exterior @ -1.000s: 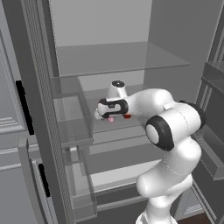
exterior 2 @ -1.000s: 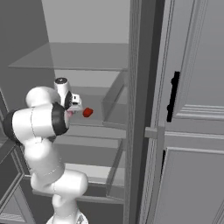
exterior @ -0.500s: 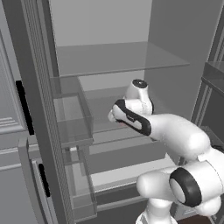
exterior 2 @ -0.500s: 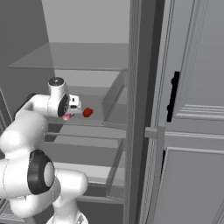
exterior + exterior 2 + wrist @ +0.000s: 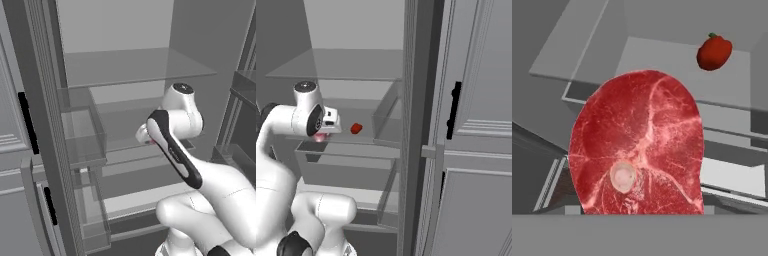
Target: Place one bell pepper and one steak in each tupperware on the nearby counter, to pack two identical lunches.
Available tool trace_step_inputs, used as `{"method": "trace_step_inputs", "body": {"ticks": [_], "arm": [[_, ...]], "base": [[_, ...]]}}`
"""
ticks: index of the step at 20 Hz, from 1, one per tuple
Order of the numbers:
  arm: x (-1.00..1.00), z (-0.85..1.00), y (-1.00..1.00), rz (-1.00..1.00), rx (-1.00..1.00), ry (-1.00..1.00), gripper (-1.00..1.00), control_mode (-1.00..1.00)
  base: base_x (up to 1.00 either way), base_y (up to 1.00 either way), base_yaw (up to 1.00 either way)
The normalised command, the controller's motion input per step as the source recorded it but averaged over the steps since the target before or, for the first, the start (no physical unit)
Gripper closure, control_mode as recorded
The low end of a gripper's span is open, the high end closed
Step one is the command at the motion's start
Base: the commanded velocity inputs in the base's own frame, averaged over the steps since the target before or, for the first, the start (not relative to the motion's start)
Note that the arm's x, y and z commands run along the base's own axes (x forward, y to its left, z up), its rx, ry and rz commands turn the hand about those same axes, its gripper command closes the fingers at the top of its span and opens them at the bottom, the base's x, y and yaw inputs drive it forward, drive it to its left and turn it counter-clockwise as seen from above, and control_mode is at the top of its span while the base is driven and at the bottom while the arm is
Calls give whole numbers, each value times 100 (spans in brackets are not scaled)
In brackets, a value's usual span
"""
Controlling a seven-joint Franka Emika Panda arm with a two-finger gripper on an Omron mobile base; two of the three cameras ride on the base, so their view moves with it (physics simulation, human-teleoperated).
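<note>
Steak lifted from the fridge, packing not yet begun

Inside the grey fridge shelves (image 5: 351, 145), the end effector (image 5: 321, 136) grips a raw red marbled steak (image 5: 637, 150); a small red bell pepper (image 5: 714, 51) sits on the shelf beyond, unpicked.

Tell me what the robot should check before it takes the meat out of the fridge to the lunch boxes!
1. Steak in the gripper: the hand view shows it upright, close to the camera, with pink under the hand in the right base view. Ok, likely held, though the fingertips are hidden.
2. Steak clear of the fridge shelf: the shelf lies behind it, apart. Ok.
3. Bell pepper out of the way: it sits on the shelf off to one side, not touching the steak. Ok.
4. Way out past the fridge door: the door stands open. Ok.
5. Tupperware and counter ready: cannot tell from here.
</note>
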Motion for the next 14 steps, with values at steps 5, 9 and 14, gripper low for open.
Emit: {"method": "trace_step_inputs", "body": {"ticks": [5, 9, 14], "arm": [[-100, 26, -20, -4, 0, 12, 100, -100], [-100, 0, -41, -9, 0, 9, 100, -100], [-43, 0, -9, -5, 0, 2, 100, -100]], "base": [[0, 0, 0], [0, 0, 0], [0, 0, 0]]}}
